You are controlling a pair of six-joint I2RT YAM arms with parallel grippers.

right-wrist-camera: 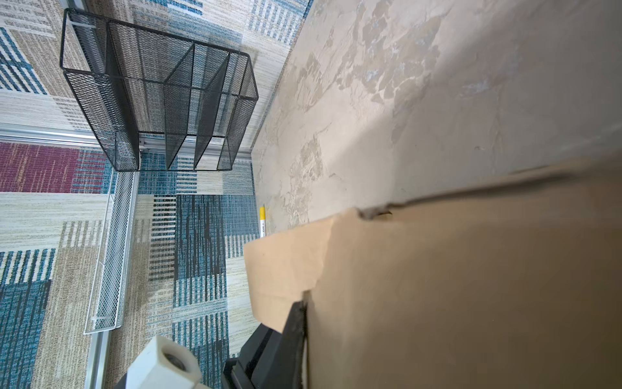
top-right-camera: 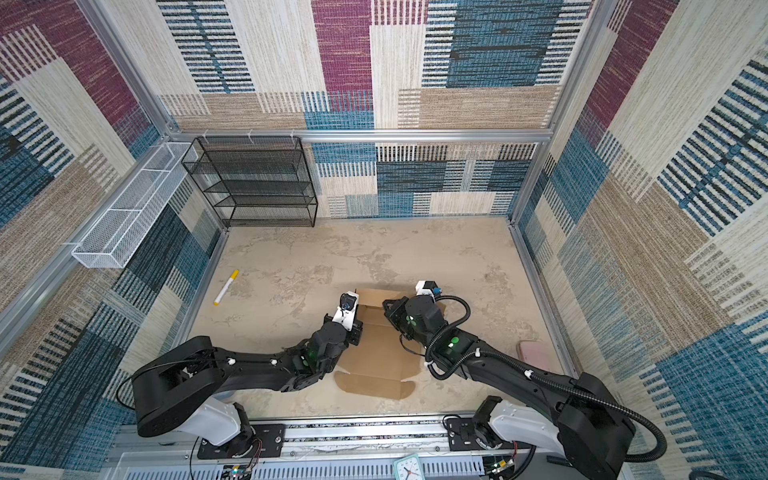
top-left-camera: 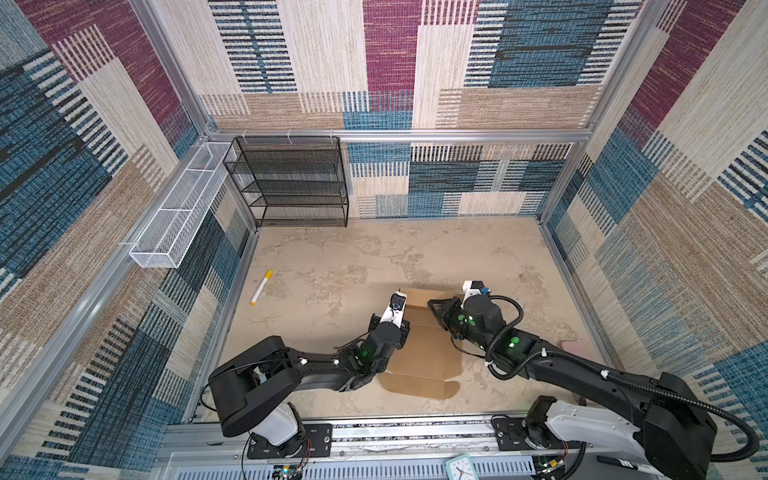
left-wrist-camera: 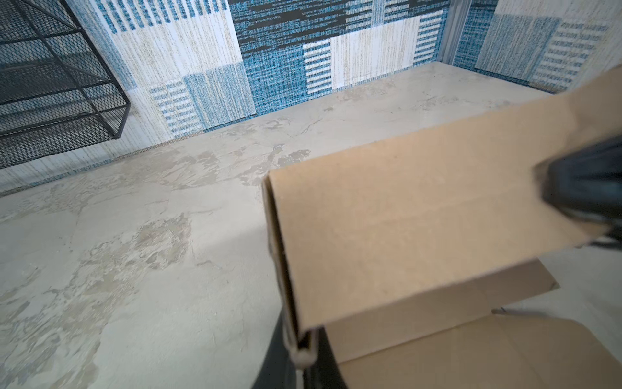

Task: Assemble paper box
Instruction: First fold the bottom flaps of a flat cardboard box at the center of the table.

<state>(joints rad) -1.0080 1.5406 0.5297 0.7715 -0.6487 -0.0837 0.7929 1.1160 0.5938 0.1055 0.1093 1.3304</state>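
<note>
**Brown cardboard, two pinches on one flap**

The corrugated paper box (top-left-camera: 424,353) lies mostly flat on the table (top-left-camera: 332,257), near the front edge and right between the two arms. Its far flap (left-wrist-camera: 420,219) stands up off the surface, while the near end with the rounded tabs (top-left-camera: 453,388) lies flat.

The left gripper (left-wrist-camera: 301,350) is clenched on one end of that flap, and the wrist view shows the board squeezed thin between the fingers (left-wrist-camera: 277,367). The right gripper (right-wrist-camera: 300,320) looks clamped on the opposite end. We only see one finger (right-wrist-camera: 294,323) against the board there, so that's our read from a partial look.

What worries us from here:
- **Out of step:** with both arms on the same flap, if one leads the other we'd expect a twist, or a tear along the crease.
- **Slipping off:** both pinches sit right at the edge, so a small slip lets the flap spring back.
- **Loose base:** nothing pins it down, so folding the flap over could drag or lift the whole box.

The yellow-capped marker (top-left-camera: 261,286) is well off to the side and the black mesh shelf (top-left-camera: 291,183) stands at the back wall, so neither is in the way.
</note>
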